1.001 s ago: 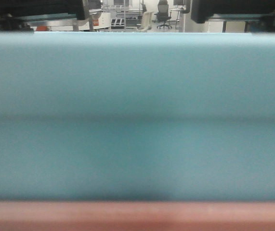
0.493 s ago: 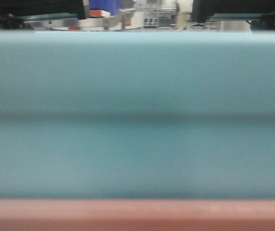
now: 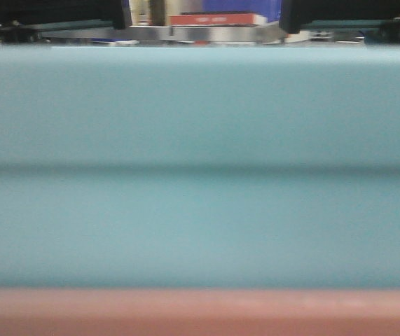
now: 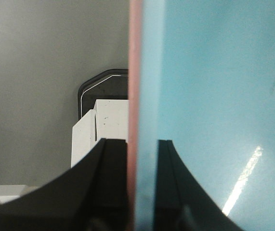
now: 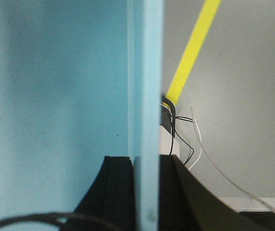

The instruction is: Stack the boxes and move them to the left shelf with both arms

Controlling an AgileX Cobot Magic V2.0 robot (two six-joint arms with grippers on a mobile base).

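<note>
The light blue box (image 3: pixel 200 140) fills the exterior front-facing view, with the pale pink box's rim (image 3: pixel 200 311) as a band below it. Black arm ends show at the top left (image 3: pixel 45 10) and top right (image 3: pixel 354 12). In the left wrist view my left gripper (image 4: pixel 142 161) is shut on the pink (image 4: pixel 134 96) and blue (image 4: pixel 149 96) walls pressed together. My right gripper (image 5: pixel 146 166) is shut on the blue box's wall (image 5: pixel 146 72). Both boxes hang above the grey floor. A blurred steel crossbar (image 3: pixel 207 33) shows beyond; I cannot tell whether it belongs to the left shelf.
A dark blue bin behind a flat red box (image 3: pixel 217 12) sits above that crossbar. A white and black part of the robot's base (image 4: pixel 103 120) is below the left side. A yellow floor stripe (image 5: pixel 195 43) and loose cables (image 5: pixel 185 139) lie under the right side.
The background above the boxes has slid to the right: the room with the office chair is gone and a steel bar with a dark blue bin has come in. The boxes stay fixed in view.
</note>
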